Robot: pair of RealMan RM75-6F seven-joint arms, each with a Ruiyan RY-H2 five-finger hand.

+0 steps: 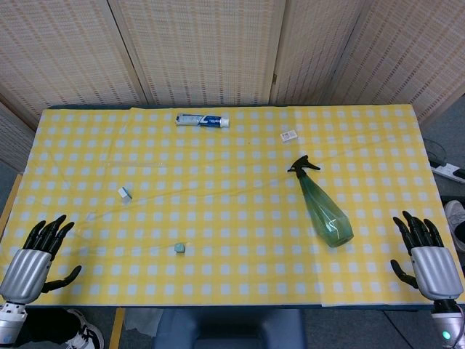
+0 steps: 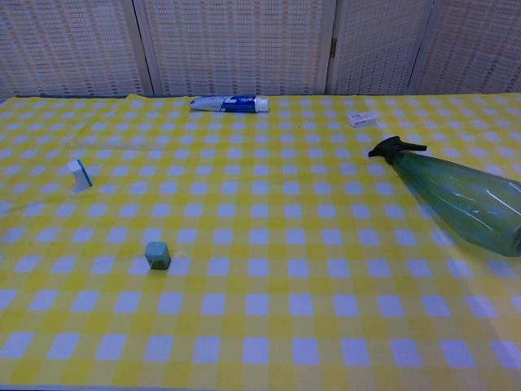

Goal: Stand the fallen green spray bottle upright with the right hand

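The green spray bottle point(image 1: 323, 206) lies on its side on the yellow checked tablecloth point(image 1: 218, 218), right of centre, with its black trigger head toward the far side and its base toward the front edge. It also shows at the right of the chest view as the green spray bottle point(image 2: 456, 192). My right hand point(image 1: 429, 258) hovers open at the table's front right corner, fingers spread, some way right of the bottle's base. My left hand point(image 1: 35, 260) is open at the front left corner. Neither hand shows in the chest view.
A toothpaste tube point(image 1: 203, 120) lies at the far middle and a small white box point(image 1: 288, 135) to its right. A white eraser-like block point(image 1: 124, 193) sits on the left and a small grey-green cube point(image 1: 179, 249) near the front centre. Woven screens stand behind the table.
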